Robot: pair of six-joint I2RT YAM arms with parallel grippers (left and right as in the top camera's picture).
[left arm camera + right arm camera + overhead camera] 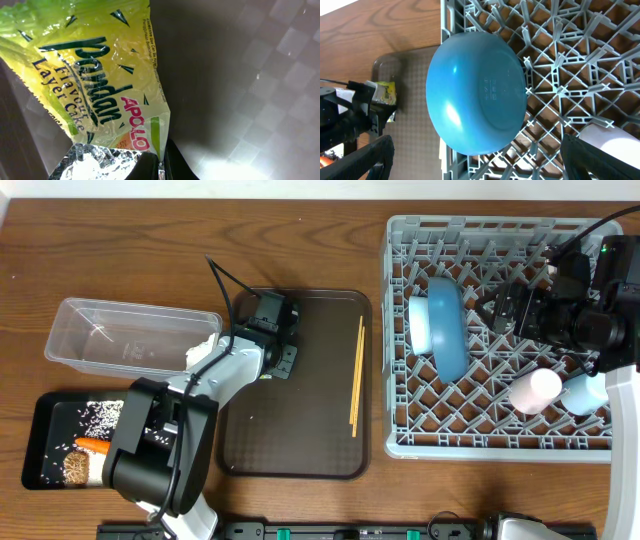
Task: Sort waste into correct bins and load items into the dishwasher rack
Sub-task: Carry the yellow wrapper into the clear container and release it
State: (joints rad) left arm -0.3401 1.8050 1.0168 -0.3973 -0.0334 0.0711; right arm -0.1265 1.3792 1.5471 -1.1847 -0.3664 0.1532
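My left gripper is over the left part of the brown serving tray, shut on the edge of the crumpled yellow-green wrapper, which also shows in the right wrist view. My right gripper is open and empty above the grey dishwasher rack, just right of the blue plate standing on edge there. A white bowl stands against the plate. The pink cup and light blue cup lie in the rack. The chopsticks lie on the serving tray.
The clear tub is at the left. The black tray in front of it holds rice, a carrot and a brown lump. The brown serving tray lies between the bins and the rack.
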